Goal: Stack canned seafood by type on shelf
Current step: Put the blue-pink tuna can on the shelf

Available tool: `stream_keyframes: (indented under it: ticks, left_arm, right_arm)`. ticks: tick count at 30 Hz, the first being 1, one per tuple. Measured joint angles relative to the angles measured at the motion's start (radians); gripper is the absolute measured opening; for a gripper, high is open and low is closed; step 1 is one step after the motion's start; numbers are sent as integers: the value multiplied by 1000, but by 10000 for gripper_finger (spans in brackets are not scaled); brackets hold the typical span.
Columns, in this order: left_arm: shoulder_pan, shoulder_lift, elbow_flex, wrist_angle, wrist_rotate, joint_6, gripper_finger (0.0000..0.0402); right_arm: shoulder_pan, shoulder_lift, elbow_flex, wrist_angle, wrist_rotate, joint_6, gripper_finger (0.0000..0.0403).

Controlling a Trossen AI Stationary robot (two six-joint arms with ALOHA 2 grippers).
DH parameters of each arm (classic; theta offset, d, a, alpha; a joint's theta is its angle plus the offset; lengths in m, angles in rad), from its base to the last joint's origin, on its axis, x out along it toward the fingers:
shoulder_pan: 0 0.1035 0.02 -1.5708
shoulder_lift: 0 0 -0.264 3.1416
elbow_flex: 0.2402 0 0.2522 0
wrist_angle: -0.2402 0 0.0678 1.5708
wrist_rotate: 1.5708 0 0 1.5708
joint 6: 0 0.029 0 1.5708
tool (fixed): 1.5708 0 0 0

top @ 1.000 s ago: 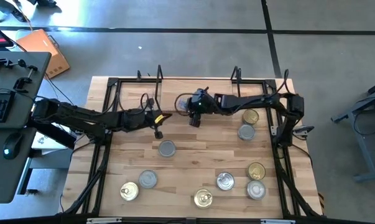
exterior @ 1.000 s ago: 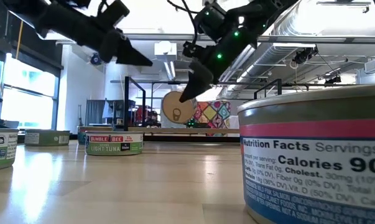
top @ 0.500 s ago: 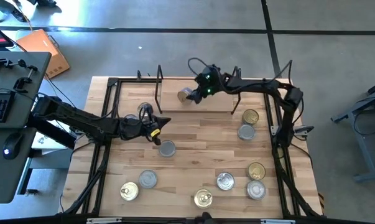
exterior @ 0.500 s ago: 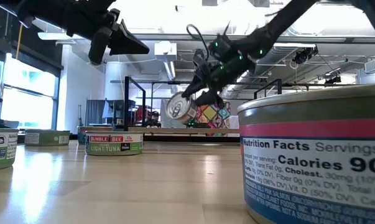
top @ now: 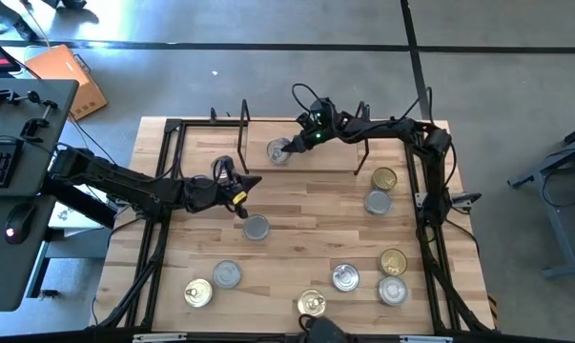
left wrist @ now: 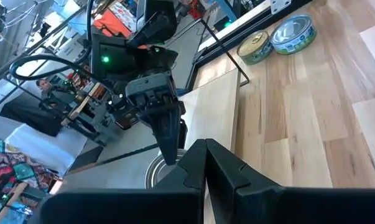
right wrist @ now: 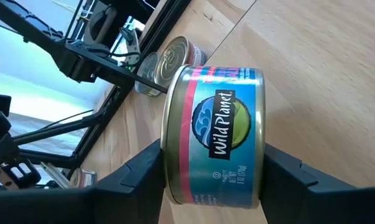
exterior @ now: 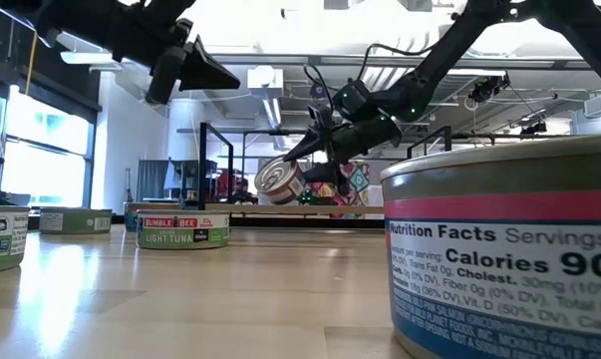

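My right gripper (top: 289, 148) reaches in over the shelf (top: 330, 160), a light-wood board with black wire uprights at the table's far edge. It is shut on a blue and pink labelled tin (right wrist: 215, 143), which is held tilted with the silver lid (exterior: 276, 179) facing up and toward the near edge. My left gripper (top: 244, 187) is shut and holds nothing. It hovers near the table's middle, just beyond a grey-lidded tin (top: 256, 227). Several more tins stand on their bases across the near and right parts of the table. My right gripper pinches the tin between its two fingers (right wrist: 287, 177), one on each flat end, with the label wall (right wrist: 227, 186) showing between them. The fingers come nearly level from the table's right. The tin is tilted close over the shelf board; whether it touches the board I cannot tell.
Gold-lidded tins (top: 383, 178) (top: 393, 260) (top: 198, 292) (top: 312, 305) and grey or silver ones (top: 377, 201) (top: 345, 277) (top: 392, 291) (top: 227, 274) stand on the table. A black frame (top: 163, 191) borders the table. One tin (exterior: 499, 249) stands right before the low camera.
My right gripper has carried the tin from above the table toward the far edge and over the shelf, tipping from pointing down to nearly level, then sinking a little. The tin has turned with it, its lid now tipped partly upward.
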Motion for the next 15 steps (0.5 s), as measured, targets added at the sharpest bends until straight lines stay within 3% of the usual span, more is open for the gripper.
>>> stream_keyframes:
  ticks: [15]
  left_arm:
    - [0, 0, 0, -2, 1, -13, 0]
  right_arm:
    - [-10, -2, 2, -32, 22, -56, 202]
